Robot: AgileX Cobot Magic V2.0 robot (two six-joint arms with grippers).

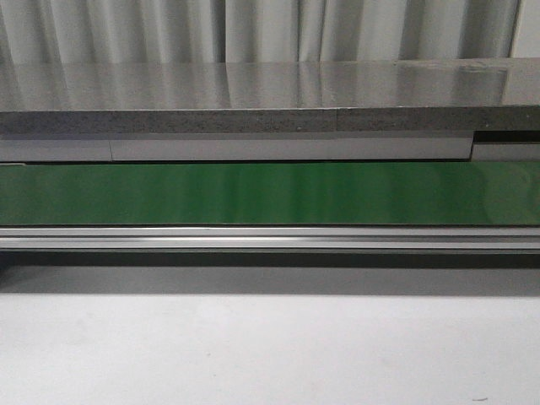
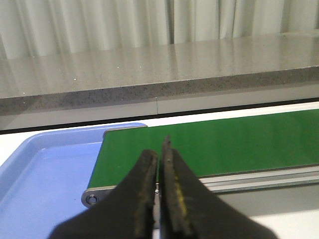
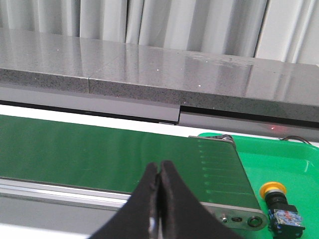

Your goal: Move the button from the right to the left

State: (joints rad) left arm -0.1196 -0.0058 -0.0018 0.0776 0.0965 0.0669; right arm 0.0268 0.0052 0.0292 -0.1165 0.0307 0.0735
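- The button (image 3: 280, 205) lies in the green tray (image 3: 299, 164) at the right-hand end of the conveyor belt (image 3: 114, 154), tipped on its side with the yellow cap toward the back and the black body toward the front — it has not been picked up.
- The right end effector (image 3: 158, 199) is clenched on nothing, its fingers pressed together. In the right wrist view it is aimed at the belt's end, with the button well off to one side of the fingertips and no contact between them.
- The left end effector (image 2: 159, 194) is likewise clenched and empty, hovering near the belt's left end (image 2: 94, 196), just beside the blue tray (image 2: 45, 169).
- The blue tray holds nothing in the part that shows — by my reading it is where the button should end up.
- The front view shows only the belt and the pale surface (image 1: 270, 346) before it; neither arm nor the button appears there.
- Judged from this, the task is at its very start: nothing is done.
- Left to do, as I read it: open the right fingers, reach into the green tray, grasp the button, get it across to the left side and release it.
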